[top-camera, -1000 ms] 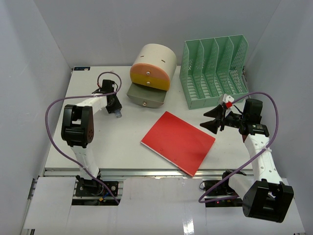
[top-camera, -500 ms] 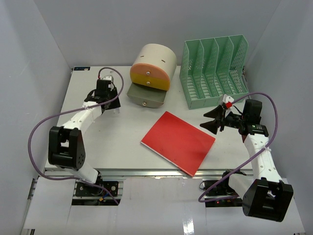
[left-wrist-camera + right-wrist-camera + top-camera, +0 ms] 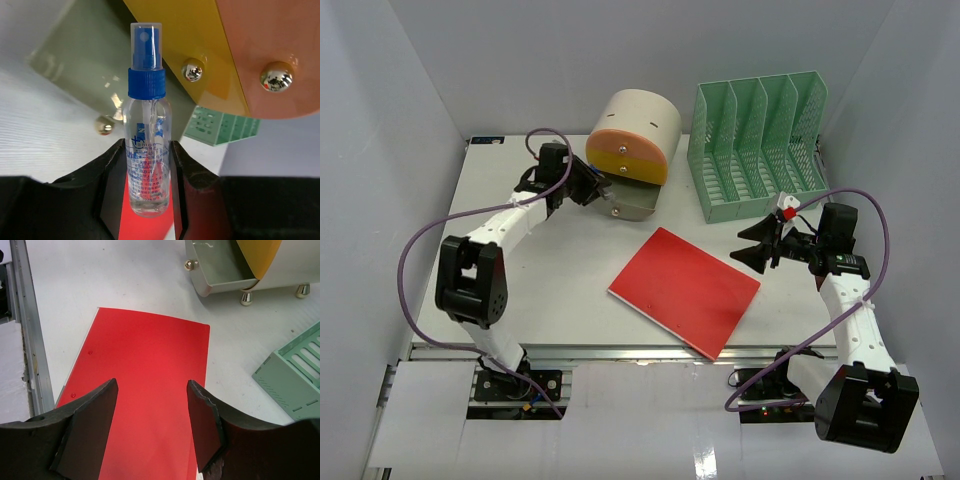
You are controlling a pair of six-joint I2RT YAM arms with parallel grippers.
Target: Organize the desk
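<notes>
The desk (image 3: 520, 290) is a white tabletop with a metal rail at its front. My left gripper (image 3: 588, 187) is shut on a clear spray bottle with a blue cap (image 3: 147, 150). It holds the bottle right at the open grey bottom drawer (image 3: 620, 203) of a cream drawer box (image 3: 635, 135). In the left wrist view the gripper (image 3: 148, 185) grips the bottle's lower body. My right gripper (image 3: 757, 245) is open and empty, over the right edge of the red folder (image 3: 685, 290). It also shows in the right wrist view (image 3: 152, 430), above the folder (image 3: 145, 370).
A green slotted file rack (image 3: 758, 145) stands at the back right, beside the drawer box. The box's orange and yellow drawers (image 3: 625, 157) are pushed in. The red folder lies diagonally at centre right, near the front rail (image 3: 620, 352). White walls enclose three sides.
My left arm has swung from the left rear of the desk to the right, carrying the spray bottle to the open grey drawer. The right arm has not moved.
</notes>
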